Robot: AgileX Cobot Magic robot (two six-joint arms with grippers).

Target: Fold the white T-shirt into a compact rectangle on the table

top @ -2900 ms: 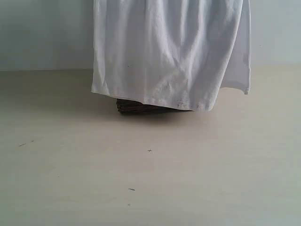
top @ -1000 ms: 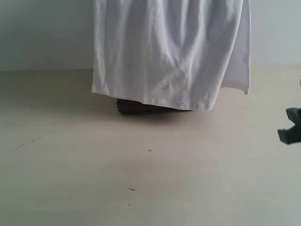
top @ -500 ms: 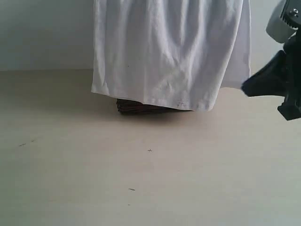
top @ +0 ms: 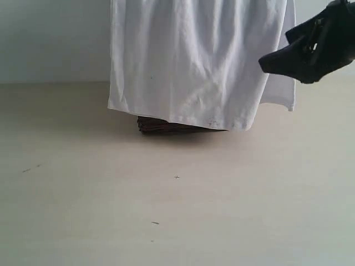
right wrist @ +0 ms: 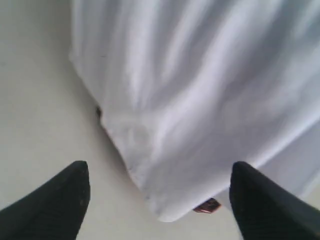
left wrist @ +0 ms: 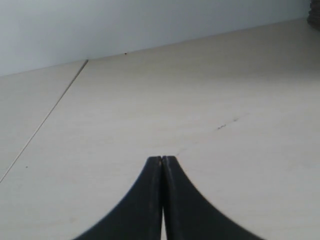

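On the near stretch of the table [top: 177, 221], only a few dark specks [top: 176, 177]. Farther back, hanging in long vertical folds with the hem low and near the tabletop, the white T-shirt [top: 194, 61]; top edge out of frame, so cannot tell what carries it. Behind the hem, a dark wicker basket [top: 158, 125], bottom edge just peeking out beneath.

Likely light, limp and shapeless in handling: no stiffness to lean on, bound to sag and swing from any single pinch. Not fragile, not slippery, but prone to bunching. Best taken at a hem corner or along a side edge, pinching the doubled seam rather than the loose middle.

Low over bare tabletop, the left gripper [left wrist: 162, 161]: jaws pressed tight together, nothing between them, no cloth in reach. Up by the shirt's right edge, the right gripper [right wrist: 160, 172]: spread wide, aimed at the lower hem corner, holding nothing; no contact with the cloth apparent from the wrist view.
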